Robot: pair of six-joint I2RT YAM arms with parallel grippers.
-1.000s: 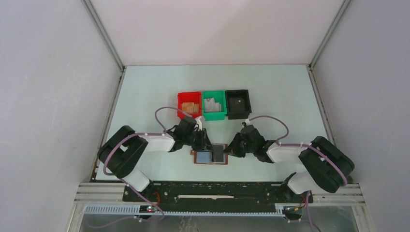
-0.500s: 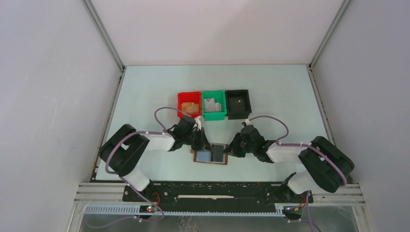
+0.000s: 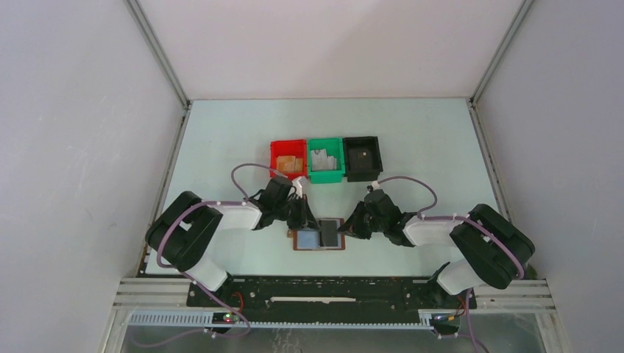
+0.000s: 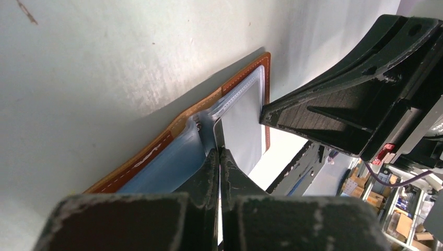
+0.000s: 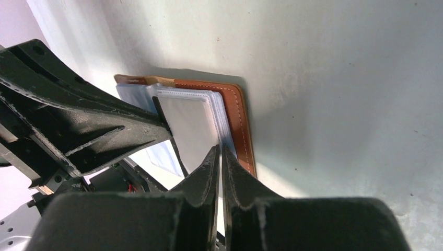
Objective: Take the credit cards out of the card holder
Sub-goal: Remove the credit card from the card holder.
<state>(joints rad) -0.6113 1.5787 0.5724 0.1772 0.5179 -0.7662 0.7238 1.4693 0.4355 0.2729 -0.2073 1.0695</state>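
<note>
The task is only just getting under way. The card holder (image 3: 308, 240) is lying open on the counter (image 3: 412, 140), just below the middle of the top view, with its inner faces turned up. A dark credit card (image 3: 330, 234) is sitting over its right-hand panel, not yet clear of it. No card is lying apart on the counter, so every removal is left to do. How many cards are tucked inside I cannot tell.

The left gripper (image 3: 305, 220) is reaching in from the upper left, clenched on what looks like that card's thin edge. The right gripper (image 3: 346, 229) is bearing on the right panel's edge with its fingers nearly together. Whether it is pinching the clear sleeve (image 5: 188, 125) or merely pressing, I cannot tell.

The holder's long axis is running left to right across the frame, with its fold running top to bottom. The card's long axis is lying along that fold.
</note>
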